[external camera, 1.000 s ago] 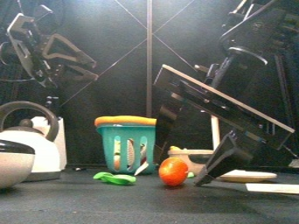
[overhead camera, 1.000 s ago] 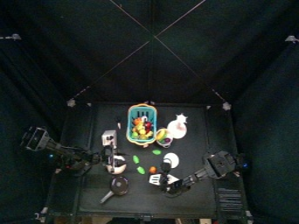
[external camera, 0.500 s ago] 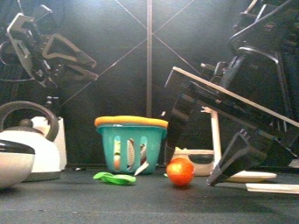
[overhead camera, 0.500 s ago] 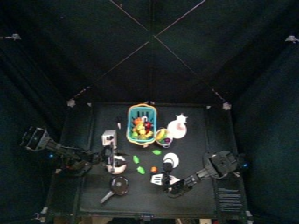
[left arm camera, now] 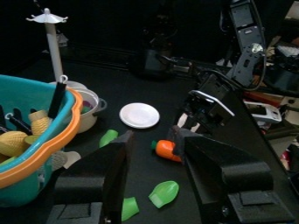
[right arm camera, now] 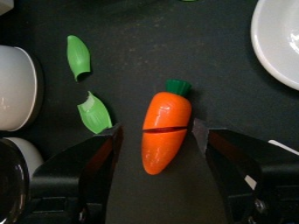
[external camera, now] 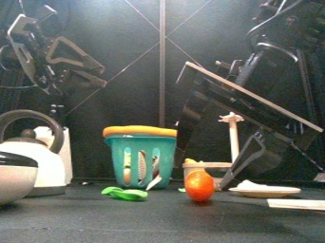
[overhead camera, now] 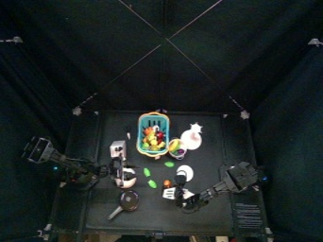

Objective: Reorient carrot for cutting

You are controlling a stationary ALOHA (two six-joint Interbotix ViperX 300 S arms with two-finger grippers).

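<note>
- Here, the orange plastic toy carrot with a green stub top (right arm camera: 165,131) is pictured lying flat on the black tabletop (right arm camera: 222,70), framed between the two wide-spread jaws of the right gripper (right arm camera: 158,140), which has hold of nothing.
- The carrot is seen in front of the teal plastic basket (external camera: 140,157), between the flat green leaf pieces (right arm camera: 84,80) and the white plate (right arm camera: 278,39), apart from each.
- Its long axis is shown running nearly along the line of the gripper's reach, slightly tilted, with the green top pointed away from the wrist camera and the rounded orange tip towards it; a seam is visible across its middle.
- The task is judged to be at an early stage: the carrot has not yet been gripped or turned, and the closing, lifting and turning are all left to be done.
- The left gripper (left arm camera: 158,175) is held raised beside the basket, its jaws parted and empty, with the carrot well ahead of it.
</note>
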